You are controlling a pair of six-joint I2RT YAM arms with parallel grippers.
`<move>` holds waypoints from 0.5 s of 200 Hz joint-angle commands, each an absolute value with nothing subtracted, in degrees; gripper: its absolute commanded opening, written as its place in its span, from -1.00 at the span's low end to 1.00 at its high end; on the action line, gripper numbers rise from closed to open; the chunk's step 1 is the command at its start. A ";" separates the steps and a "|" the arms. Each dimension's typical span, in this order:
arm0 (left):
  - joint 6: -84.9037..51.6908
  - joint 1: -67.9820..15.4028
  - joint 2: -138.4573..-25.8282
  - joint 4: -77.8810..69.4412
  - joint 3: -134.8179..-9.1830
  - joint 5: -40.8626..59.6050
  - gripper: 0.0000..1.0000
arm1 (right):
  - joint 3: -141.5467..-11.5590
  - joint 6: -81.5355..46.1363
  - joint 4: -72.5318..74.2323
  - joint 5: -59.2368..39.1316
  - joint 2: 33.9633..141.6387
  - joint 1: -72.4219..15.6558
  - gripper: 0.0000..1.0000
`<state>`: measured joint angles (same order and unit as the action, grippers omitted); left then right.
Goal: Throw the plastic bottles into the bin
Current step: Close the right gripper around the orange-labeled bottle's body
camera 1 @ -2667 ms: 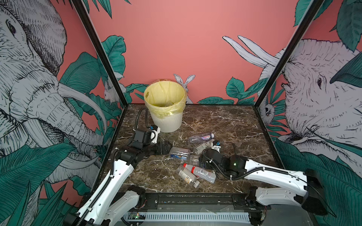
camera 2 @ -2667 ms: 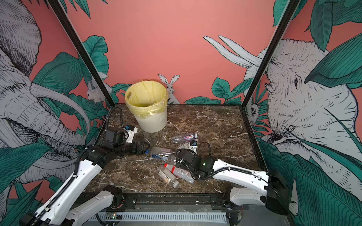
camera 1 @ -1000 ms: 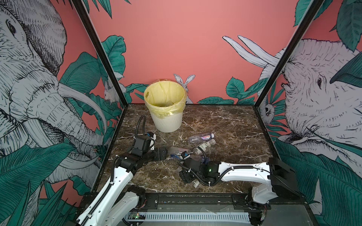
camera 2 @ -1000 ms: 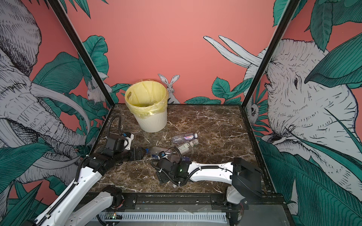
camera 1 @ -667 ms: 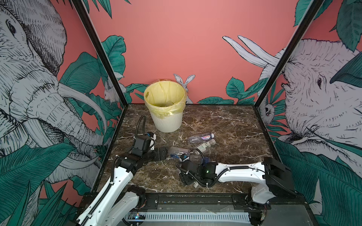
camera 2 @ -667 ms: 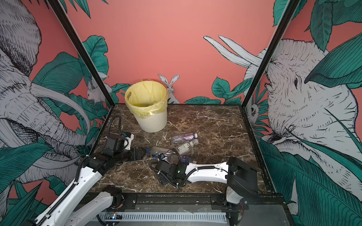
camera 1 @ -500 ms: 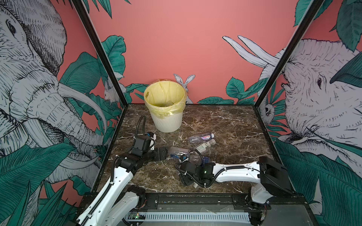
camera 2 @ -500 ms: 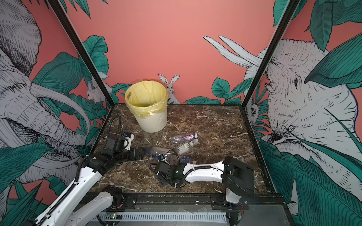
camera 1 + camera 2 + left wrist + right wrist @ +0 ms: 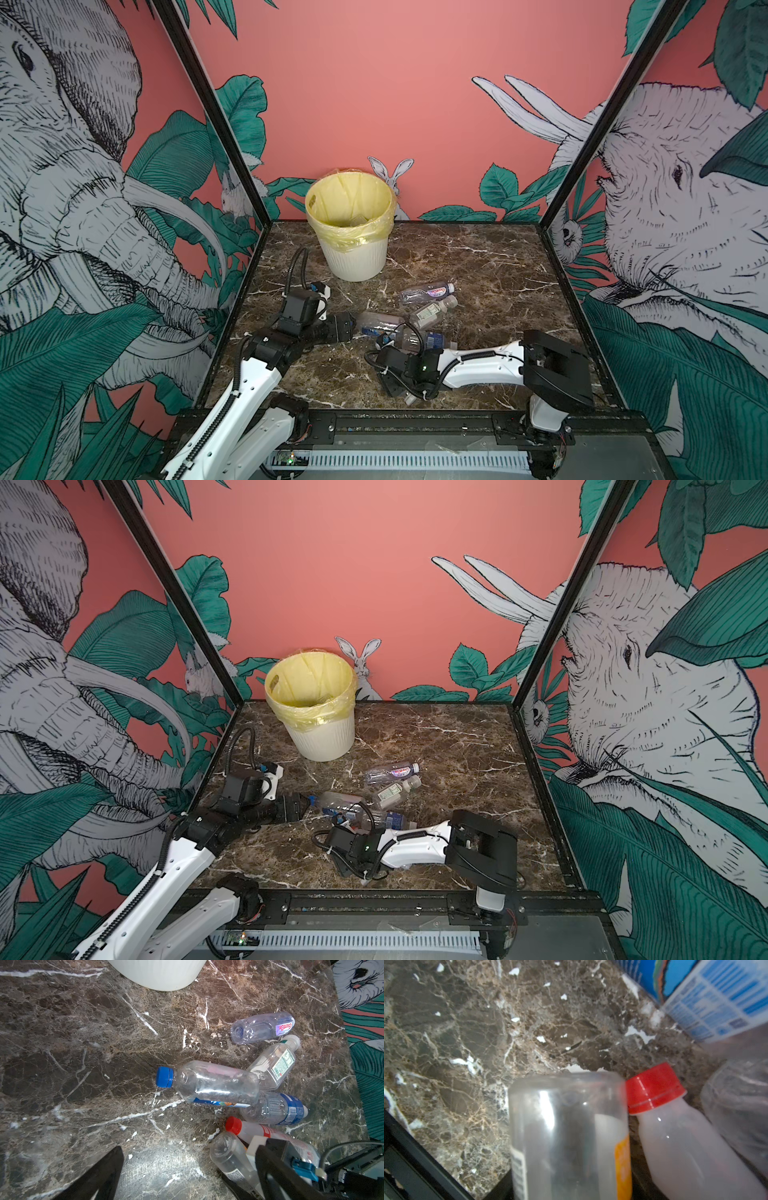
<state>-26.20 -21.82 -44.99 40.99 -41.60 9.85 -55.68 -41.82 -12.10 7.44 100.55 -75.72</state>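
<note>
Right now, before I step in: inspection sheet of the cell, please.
Surface: brown marble tabletop, white veins and chips.
Job's things: bin upright at the back left, yellow liner. Lying loose in front of it: purple-label bottle, white-cap bottle, blue-cap bottle, blue-label bottle, red-cap bottle, orange-label bottle.
Clutter: nothing seen.
Grippers: left gripper open, empty, apart from the blue-cap bottle. Right gripper astride the orange-label bottle; grip not confirmable.
Cables: black hose loops above the left wrist; cable loop at the right wrist arches over the pile.
Surroundings: pink walls with elephant, rabbit and leaf prints; black frame posts.
</note>
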 commanded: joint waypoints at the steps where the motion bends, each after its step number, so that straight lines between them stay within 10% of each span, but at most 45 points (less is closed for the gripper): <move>1: -27.25 -21.93 -44.64 40.28 -40.69 10.41 0.99 | -57.02 -41.73 -10.76 7.53 100.22 -76.21 0.21; 100: -27.59 -21.97 -44.14 40.31 -40.69 10.46 0.99 | -56.52 -44.53 -7.16 7.24 93.95 -76.04 0.06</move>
